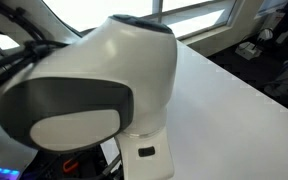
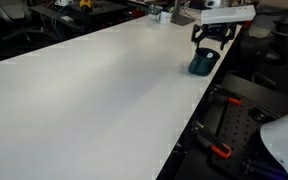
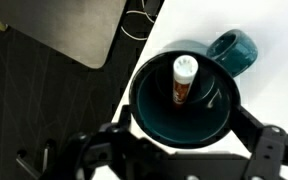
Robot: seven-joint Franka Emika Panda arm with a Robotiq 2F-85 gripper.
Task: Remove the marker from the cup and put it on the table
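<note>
The cup (image 3: 213, 113) is dark teal with a handle and stands near the table's edge. The marker (image 3: 184, 79) stands upright inside it, white cap up, with a reddish-brown body. My gripper (image 3: 189, 150) is open directly above the cup, one finger on each side of the rim, and holds nothing. In an exterior view the gripper (image 2: 212, 42) hovers just over the cup (image 2: 201, 66) at the far right edge of the white table (image 2: 104, 90). In the exterior view with the arm in front, the cup and marker are hidden.
The table edge runs just left of the cup in the wrist view, with dark floor below and a grey tabletop beyond. The arm's white body (image 1: 94, 80) fills an exterior view. Clamps and rails (image 2: 224, 120) sit beside the table edge.
</note>
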